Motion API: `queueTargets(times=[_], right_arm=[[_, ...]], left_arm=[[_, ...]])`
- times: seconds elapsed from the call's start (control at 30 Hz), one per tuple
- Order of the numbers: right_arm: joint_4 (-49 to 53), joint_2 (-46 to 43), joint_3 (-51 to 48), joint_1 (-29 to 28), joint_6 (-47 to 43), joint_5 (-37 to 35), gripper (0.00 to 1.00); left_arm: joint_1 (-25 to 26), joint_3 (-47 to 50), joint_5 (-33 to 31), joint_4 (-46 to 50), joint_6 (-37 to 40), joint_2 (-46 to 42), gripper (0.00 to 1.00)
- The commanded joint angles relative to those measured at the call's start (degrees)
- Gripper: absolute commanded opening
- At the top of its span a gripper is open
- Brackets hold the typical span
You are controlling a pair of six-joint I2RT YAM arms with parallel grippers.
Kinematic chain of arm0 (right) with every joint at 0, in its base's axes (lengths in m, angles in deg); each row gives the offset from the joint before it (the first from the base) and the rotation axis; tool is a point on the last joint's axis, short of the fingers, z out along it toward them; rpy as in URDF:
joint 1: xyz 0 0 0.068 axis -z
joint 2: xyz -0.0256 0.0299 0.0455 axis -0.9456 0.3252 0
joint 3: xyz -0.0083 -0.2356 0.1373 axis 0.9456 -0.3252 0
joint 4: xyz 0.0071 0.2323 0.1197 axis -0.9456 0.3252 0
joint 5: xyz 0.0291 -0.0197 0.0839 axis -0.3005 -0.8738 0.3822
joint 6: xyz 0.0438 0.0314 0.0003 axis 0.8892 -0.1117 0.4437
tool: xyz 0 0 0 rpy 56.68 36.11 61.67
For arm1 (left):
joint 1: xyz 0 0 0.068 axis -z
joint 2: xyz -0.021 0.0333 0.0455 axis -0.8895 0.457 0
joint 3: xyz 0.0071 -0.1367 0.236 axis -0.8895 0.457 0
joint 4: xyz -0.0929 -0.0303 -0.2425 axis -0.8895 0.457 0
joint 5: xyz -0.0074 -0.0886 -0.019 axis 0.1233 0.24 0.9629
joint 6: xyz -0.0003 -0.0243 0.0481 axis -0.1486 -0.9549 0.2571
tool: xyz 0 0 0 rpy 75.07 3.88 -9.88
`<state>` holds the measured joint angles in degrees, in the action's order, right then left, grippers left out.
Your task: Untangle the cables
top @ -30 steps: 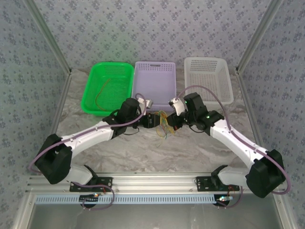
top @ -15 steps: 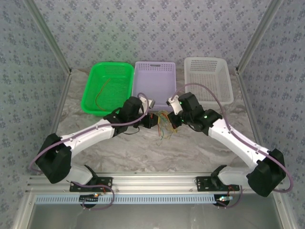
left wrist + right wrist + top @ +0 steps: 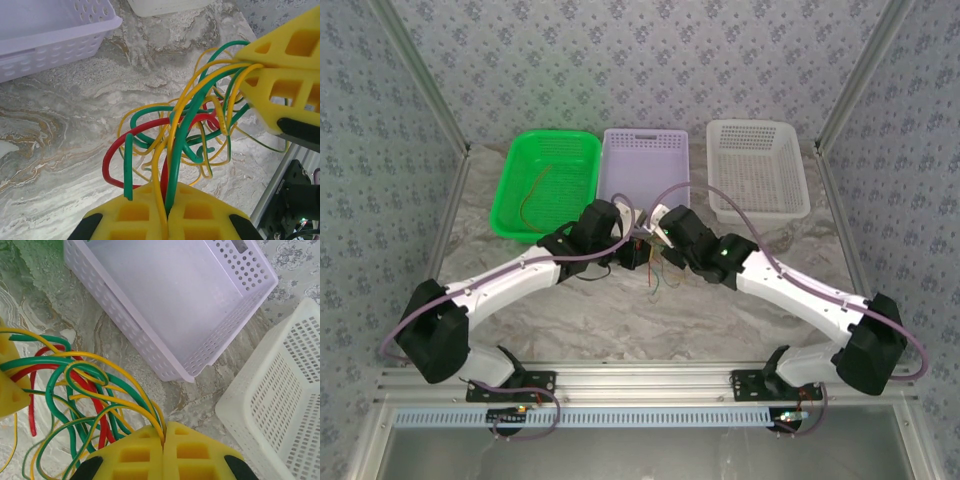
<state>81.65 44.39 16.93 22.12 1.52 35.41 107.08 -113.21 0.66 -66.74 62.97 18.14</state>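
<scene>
At the far left, a green plastic basket (image 3: 508,200) holds one loose thin orange wire (image 3: 530,200), already apart from the rest. The left pincer (image 3: 167,200) stays where it was, its yellow pads pressed together on yellow and green strands. The tangle of thin red, yellow and green cables (image 3: 185,130) hangs between the two arms, just above the marble desk (image 3: 620,320) near the lilac perforated plastic basket (image 3: 170,375).

The right pincer (image 3: 164,440), clamped on yellow strands, now sits about as far from its partner as a second ago. The span has hardly changed, and the loops sag loose rather than taut. I judge this a move to free the knot, not yet a separation.

For room, the lilac basket's near rim lies close behind both pincers, and the white mesh plastic basket (image 3: 250,405) stands just to its right. Pulling apart sideways or towards the arm bases looks safest, as the bare desk is open there.
</scene>
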Motion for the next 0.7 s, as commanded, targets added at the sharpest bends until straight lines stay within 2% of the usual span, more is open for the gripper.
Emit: queueTargets(times=[0.0, 0.07, 0.17, 0.23, 0.33, 0.43, 0.53, 0.67], right_arm=[[4.05, -3.52, 1.97, 1.48, 7.80, 1.52, 0.11], [4.04, -6.67, 1.02, 1.70, 14.44, 9.06, 0.28], [3.06, -11.98, -0.95, 1.84, 25.18, 14.36, 0.49], [2.44, -15.89, -2.30, 2.06, 32.35, 14.35, 0.58], [1.02, -22.72, -6.32, 5.20, 50.79, 13.53, 0.71], [-6.98, -29.37, -15.55, 8.05, 73.09, 16.00, 0.79], [-21.26, -31.78, -25.24, 8.34, 91.02, 18.85, 0.82], [-30.74, -28.58, -28.17, 7.64, 103.75, 19.95, 0.89]], left_arm=[[-0.47, 0.53, -1.33, 3.36, -2.53, 0.35, 0.00], [-0.48, 0.63, -1.66, 0.70, -5.51, 0.49, 0.00], [-0.50, 1.43, -2.27, -3.96, -9.60, 0.47, 0.00], [-0.48, 2.26, -3.04, -6.88, -11.47, 0.35, 0.00], [-0.45, 3.41, -3.12, -11.17, -13.44, 0.24, 0.00], [-0.46, 5.17, -2.82, -15.71, -14.80, -0.29, 0.00], [-0.41, 7.58, -2.20, -20.86, -15.68, -1.76, 0.00], [-0.08, 9.61, -1.47, -24.00, -15.39, -3.55, 0.00]])
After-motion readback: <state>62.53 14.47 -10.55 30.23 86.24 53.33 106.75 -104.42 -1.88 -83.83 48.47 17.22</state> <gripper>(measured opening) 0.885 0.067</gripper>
